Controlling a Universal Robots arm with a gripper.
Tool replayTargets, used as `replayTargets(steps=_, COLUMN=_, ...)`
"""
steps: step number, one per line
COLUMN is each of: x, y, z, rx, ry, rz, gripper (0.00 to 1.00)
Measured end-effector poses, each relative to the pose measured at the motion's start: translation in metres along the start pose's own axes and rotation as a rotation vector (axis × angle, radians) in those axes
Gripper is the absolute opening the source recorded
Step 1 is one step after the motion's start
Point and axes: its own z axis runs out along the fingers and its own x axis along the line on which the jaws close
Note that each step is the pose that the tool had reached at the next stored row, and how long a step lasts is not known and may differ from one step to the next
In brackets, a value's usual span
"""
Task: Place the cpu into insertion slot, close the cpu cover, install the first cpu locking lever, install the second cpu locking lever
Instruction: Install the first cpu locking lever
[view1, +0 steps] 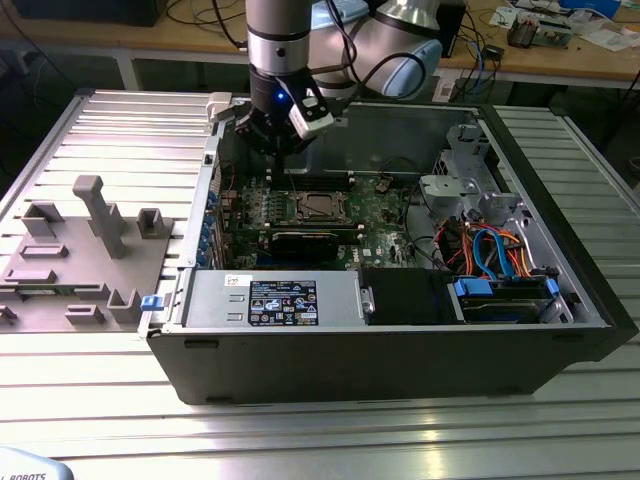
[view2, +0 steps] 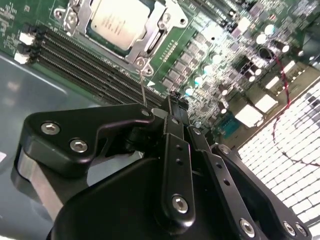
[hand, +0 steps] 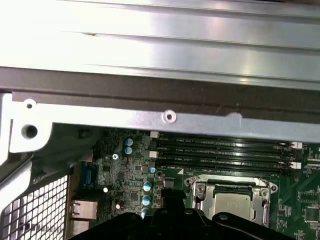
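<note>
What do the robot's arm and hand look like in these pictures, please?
The arm is a grey cylinder with a silver band and black cables beside it. Below sits a black wrist with a blue light and a white block. In the second wrist view, the hand is glossy black, built of hinged links with silver screws.

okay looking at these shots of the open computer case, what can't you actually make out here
- Whether the hand is open or shut: in the second wrist view its own black links cover the tips.
- The cpu in the first wrist view: its near edge is hidden behind the hand's dark body.
- The cpu cover latching: the locking levers are too thin to follow.
- In the exterior view, the insertion slot is too small for detail.
</note>
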Motion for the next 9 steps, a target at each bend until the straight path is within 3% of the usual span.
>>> replayTargets(steps=9, x=0.0034, y=0.0090, z=0.0003, rx=0.0000, ry=0.0001, rz=0.000, gripper=0.11)
